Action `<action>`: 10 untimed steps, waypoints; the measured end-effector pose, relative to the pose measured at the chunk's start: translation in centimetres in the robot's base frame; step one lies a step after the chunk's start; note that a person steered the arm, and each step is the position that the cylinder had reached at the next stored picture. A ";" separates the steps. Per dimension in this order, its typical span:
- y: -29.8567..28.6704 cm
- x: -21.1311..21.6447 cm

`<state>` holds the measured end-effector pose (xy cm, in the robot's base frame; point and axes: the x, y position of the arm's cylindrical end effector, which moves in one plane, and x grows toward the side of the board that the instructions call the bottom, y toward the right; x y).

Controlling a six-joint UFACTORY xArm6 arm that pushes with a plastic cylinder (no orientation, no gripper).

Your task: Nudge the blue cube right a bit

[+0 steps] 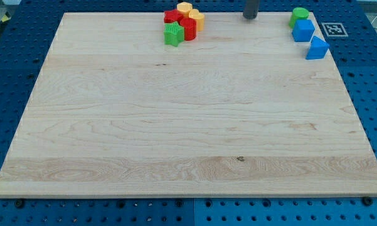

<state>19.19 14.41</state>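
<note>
The blue cube (pixel 303 30) sits near the board's top right corner, just below a green cylinder (pixel 299 15) and touching it. A blue triangular block (pixel 317 48) lies just below and to the right of the cube. My tip (pixel 249 17) is at the view's top edge, on the board's far edge, well to the left of the blue cube and apart from every block.
A cluster sits at the top centre: a green star-like block (pixel 173 35), a red cylinder (pixel 187 29), a red block (pixel 171 16), a yellow block (pixel 185 9) and an orange-yellow block (pixel 197 20). The wooden board (pixel 188 125) lies on a blue pegboard; a fiducial tag (pixel 333 29) lies off the top right corner.
</note>
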 end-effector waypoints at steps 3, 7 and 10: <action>6.5 0.2; 8.1 9.1; 9.2 14.1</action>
